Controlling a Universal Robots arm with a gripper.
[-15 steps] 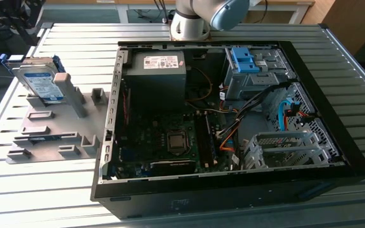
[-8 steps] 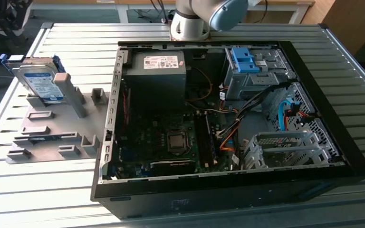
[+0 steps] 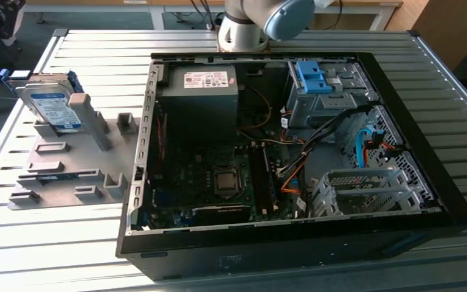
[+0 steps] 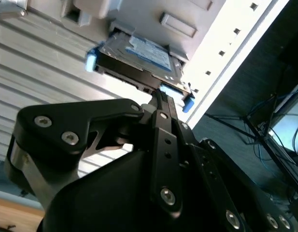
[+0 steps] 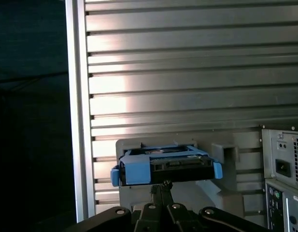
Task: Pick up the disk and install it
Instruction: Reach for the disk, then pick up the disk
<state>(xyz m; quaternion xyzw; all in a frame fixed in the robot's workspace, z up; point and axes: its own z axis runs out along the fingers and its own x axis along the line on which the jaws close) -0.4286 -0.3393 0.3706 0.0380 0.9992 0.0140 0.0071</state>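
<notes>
The disk [image 3: 51, 103], a silver drive with a white-and-blue label in a blue carrier frame, stands tilted in a grey holder [image 3: 87, 121] at the exterior view's left, outside the computer case. The robot arm [image 3: 254, 21] rises at the far edge of the table. In both wrist views my gripper [image 4: 158, 96] [image 5: 162, 186] points at the disk [image 4: 139, 58] [image 5: 165, 166] from a distance. Its black fingers are pressed together with nothing between them. The disk's connector edge faces the gripper.
An open black computer case [image 3: 140, 152] lies on the slatted metal table [image 3: 79, 255]. Inside are a grey power-supply box [image 3: 205, 91], a blue latch on a drive bay [image 3: 313, 76], a silver drive cage [image 3: 363, 188] and loose cables. The case's rear panel [image 5: 284, 174] stands beside the holder.
</notes>
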